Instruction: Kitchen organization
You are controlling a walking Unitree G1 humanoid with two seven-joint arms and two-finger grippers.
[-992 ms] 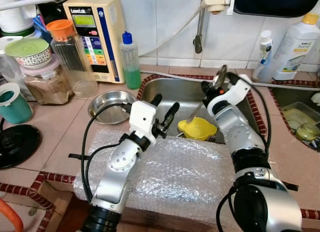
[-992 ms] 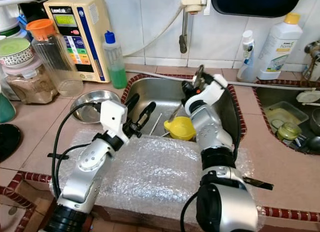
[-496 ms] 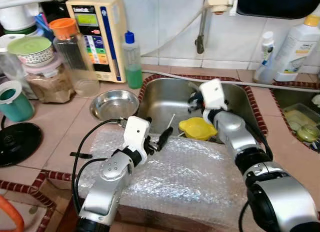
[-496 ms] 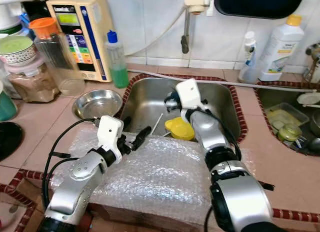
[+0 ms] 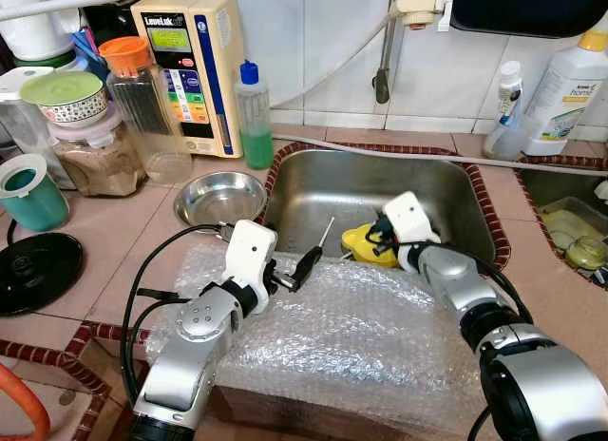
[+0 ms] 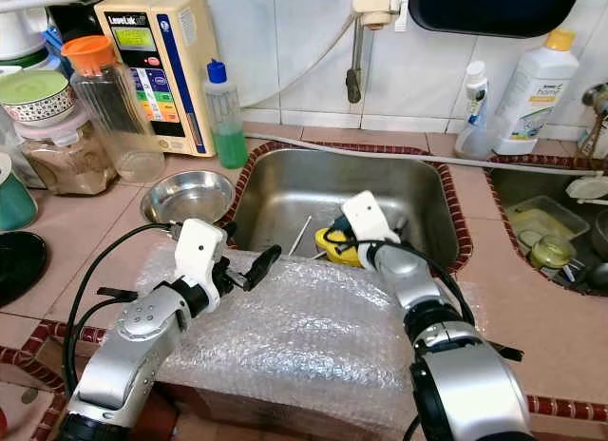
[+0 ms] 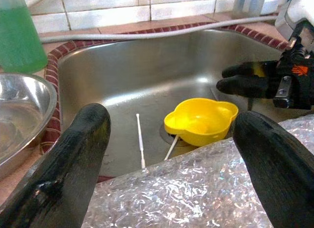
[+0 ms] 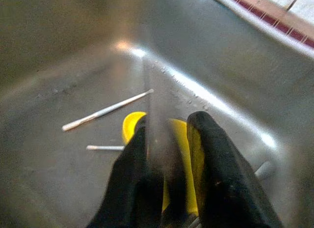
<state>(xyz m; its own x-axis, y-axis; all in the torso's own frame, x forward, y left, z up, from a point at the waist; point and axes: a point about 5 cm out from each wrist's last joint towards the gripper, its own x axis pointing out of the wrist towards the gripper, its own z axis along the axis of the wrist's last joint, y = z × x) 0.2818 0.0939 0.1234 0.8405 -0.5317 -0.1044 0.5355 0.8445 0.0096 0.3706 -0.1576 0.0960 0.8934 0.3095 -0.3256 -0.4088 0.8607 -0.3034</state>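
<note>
The stainless steel sink served as the reference landmark; it was recessed in the tiled counter with a red-brick rim. A sheet of bubble wrap lay on the counter along the sink's near edge. Against the wall, to the left of the sink, stood a cream water appliance, a clear jar with an orange lid and a bottle of green liquid. A white detergent bottle stood against the wall to the right of the sink. A steel bowl sat on the counter just beside the sink's left rim.

The left gripper hovered above the bubble wrap at the sink's near-left edge, fingers spread wide and holding nothing. The right gripper reached down into the sink near its drain, fingers pressed close around a thin upright metal piece; whether they clamped it could not be determined.

A yellow funnel-like cup rested on the sink floor at the drain, directly beneath the right gripper. Two thin white sticks lay on the sink floor beside the cup.
</note>
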